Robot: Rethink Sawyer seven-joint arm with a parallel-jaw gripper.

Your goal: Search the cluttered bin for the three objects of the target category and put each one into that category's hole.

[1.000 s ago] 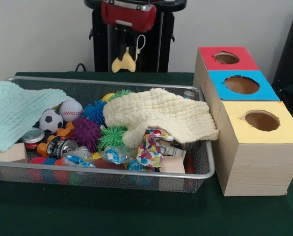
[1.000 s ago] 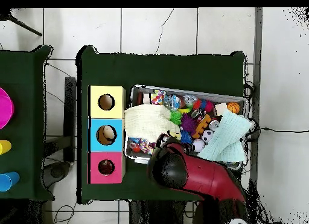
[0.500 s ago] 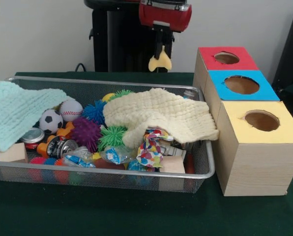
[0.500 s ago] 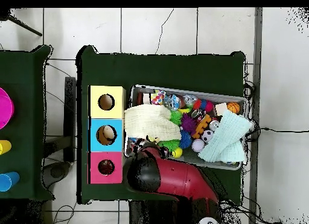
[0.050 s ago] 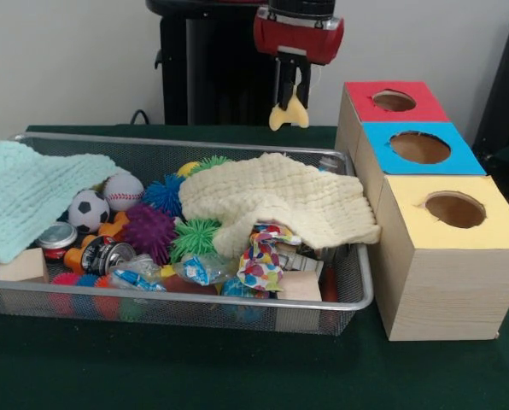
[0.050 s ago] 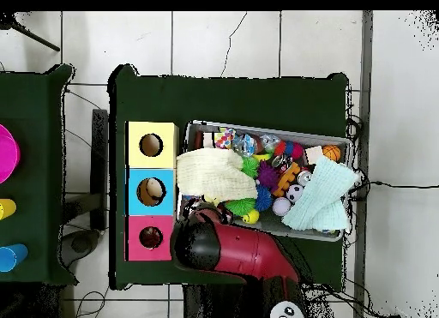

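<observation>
At the bottom of the front view, the dark green tabletop (image 5: 195, 376) carried a wire mesh bin (image 5: 237, 299) crowded with toys, where a cream cloth (image 5: 280, 201) lay draped over the right half and a pale green cloth (image 5: 28, 196) spilled over the left rim, likely hiding some of the pieces to be searched. Between the cloths sat spiky balls (image 5: 148, 231), a small soccer ball (image 5: 88, 207) and a baseball (image 5: 123, 190). To the right, just beside the bin, stood a row of three wooden boxes, the yellow-topped box (image 5: 451, 213) nearest, then the blue-topped box (image 5: 419, 147), then the red-topped box (image 5: 394, 101), each with a round hole in its lid. Farther back, in the upper centre of the frame, the robot's hand (image 5: 289, 109) hung above the bin's far rim, closed on a small yellow toy (image 5: 289, 115) that dangled from its tips. The toy appeared lifted clear of the clutter for carrying toward the boxes, and it hung left of the red-topped box, well above the tabletop. Which hole it belonged in could not be told.
</observation>
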